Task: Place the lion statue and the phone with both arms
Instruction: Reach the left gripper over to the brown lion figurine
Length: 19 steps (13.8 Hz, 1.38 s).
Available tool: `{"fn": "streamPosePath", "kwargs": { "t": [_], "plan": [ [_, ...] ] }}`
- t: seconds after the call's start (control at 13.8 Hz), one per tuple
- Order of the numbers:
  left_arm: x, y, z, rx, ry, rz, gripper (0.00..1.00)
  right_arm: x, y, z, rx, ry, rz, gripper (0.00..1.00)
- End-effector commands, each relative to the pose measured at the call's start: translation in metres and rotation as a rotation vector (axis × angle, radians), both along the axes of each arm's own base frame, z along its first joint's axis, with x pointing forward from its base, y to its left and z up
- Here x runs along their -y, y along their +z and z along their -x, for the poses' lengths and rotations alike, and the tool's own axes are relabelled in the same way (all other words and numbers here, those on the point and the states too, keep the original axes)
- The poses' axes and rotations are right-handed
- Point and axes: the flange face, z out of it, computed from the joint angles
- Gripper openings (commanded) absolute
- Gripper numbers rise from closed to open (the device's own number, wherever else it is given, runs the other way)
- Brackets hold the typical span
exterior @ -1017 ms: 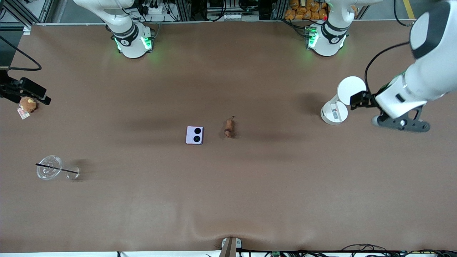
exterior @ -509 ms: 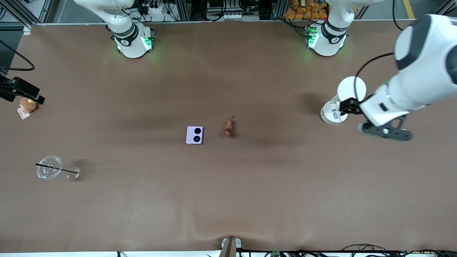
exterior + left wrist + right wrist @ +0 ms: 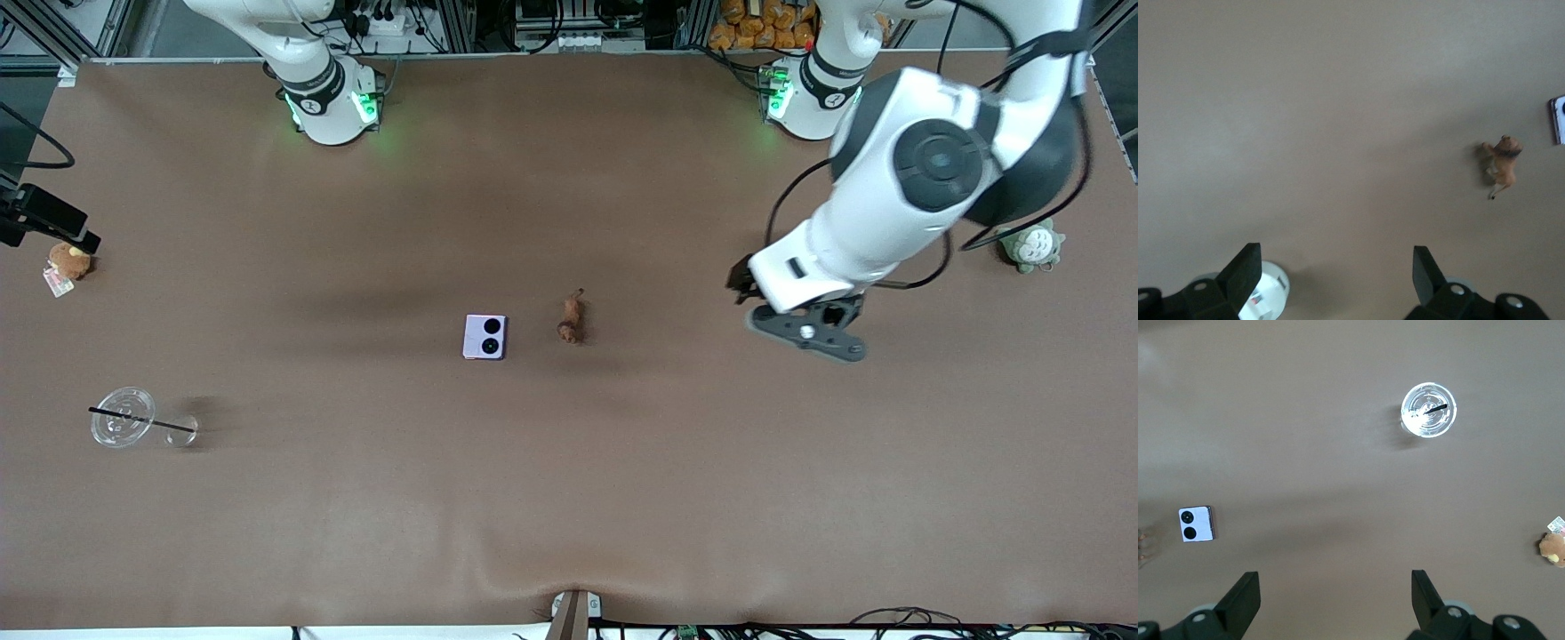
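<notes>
The lion statue (image 3: 571,320), a tiny orange-brown figurine, lies on the table's middle. The pale lavender phone (image 3: 484,336) lies flat beside it, toward the right arm's end. My left gripper (image 3: 807,331) is open and empty, up over bare table between the lion and the left arm's end. The left wrist view shows its open gripper (image 3: 1335,270), the lion (image 3: 1501,163) and the phone's edge (image 3: 1558,120). My right gripper (image 3: 1335,593) is open and empty, high over the right arm's end. The right wrist view shows the phone (image 3: 1197,523).
A clear plastic cup with a black straw (image 3: 124,427) lies toward the right arm's end, with a brown plush with a tag (image 3: 68,260) there too. A grey-green plush (image 3: 1031,244) sits at the left arm's end. A white cup (image 3: 1268,297) is under the left hand.
My left arm has swung from the left arm's end toward the table's middle, now covering the white cup and uncovering the grey-green plush. The right hand has drifted slightly toward the table's edge.
</notes>
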Motion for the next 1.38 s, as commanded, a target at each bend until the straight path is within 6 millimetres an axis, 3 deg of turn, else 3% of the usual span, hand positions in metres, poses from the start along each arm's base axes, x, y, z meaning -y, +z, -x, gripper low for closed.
{"fn": "streamPosePath", "kwargs": {
  "t": [0.0,0.22,0.51,0.73,0.94,1.31],
  "plan": [
    [0.029,-0.011,-0.001,-0.003,0.037,0.051,1.00,-0.004,0.001,-0.002,-0.012,0.012,0.004,1.00],
    [0.092,-0.031,0.021,-0.013,0.182,0.063,1.00,-0.018,-0.007,-0.008,-0.024,0.032,0.005,1.00],
    [0.151,-0.064,0.044,-0.038,0.303,0.094,1.00,-0.032,-0.007,-0.009,-0.026,0.052,0.005,1.00],
    [0.178,-0.089,0.056,-0.047,0.310,0.097,1.00,-0.034,-0.021,-0.015,-0.052,0.056,0.004,1.00],
    [0.216,-0.125,0.072,-0.026,0.275,0.125,1.00,-0.036,-0.034,-0.022,-0.073,0.060,0.003,1.00],
    [0.252,-0.192,0.091,0.021,0.196,0.113,1.00,-0.042,-0.046,-0.029,-0.091,0.066,-0.014,1.00]
  ]
}}
